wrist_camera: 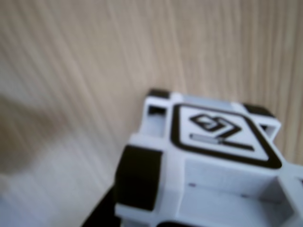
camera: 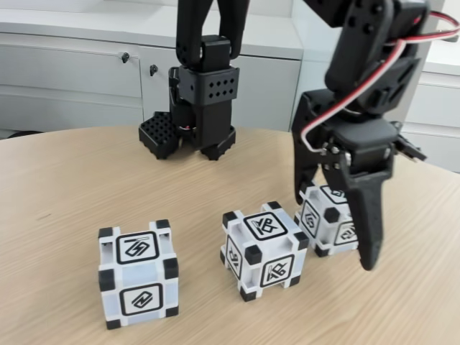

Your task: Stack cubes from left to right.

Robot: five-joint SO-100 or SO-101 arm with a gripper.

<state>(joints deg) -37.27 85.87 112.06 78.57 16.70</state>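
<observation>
Seemingly early in the job, my arm hangs at the right of the fixed view with its gripper [camera: 336,226] lowered around the right-hand cube [camera: 327,219], one dark finger [camera: 368,215] reaching down in front of the cube and the other partly hidden behind it at the cube's left edge. The jaws stand spread wide enough to straddle the cube; I cannot tell from either view whether they press on its sides or merely bracket it, and the cube sits on the wooden table [camera: 57,187], not lifted.

All three cubes rest singly on the tabletop. The left cube [camera: 138,273] stands at lower left of the fixed view, well apart from the others. The middle cube [camera: 262,249] sits lower centre, turned corner-on to the camera, with the right-hand cube just beside it, up and to the right. Nothing is stacked on anything.

From the wrist view, a cube [wrist_camera: 213,156] crowds the lower right of the frame, close and blurred, its black-framed glyph face turned up and the wood grain running behind it.

Behind the cubes, at upper centre of the fixed view, a black arm base [camera: 195,108] stands on the table before grey cabinets [camera: 72,79].

My reading: no stacking is yet done. A first grasp is being set up, and every lift and placement remains ahead.
</observation>
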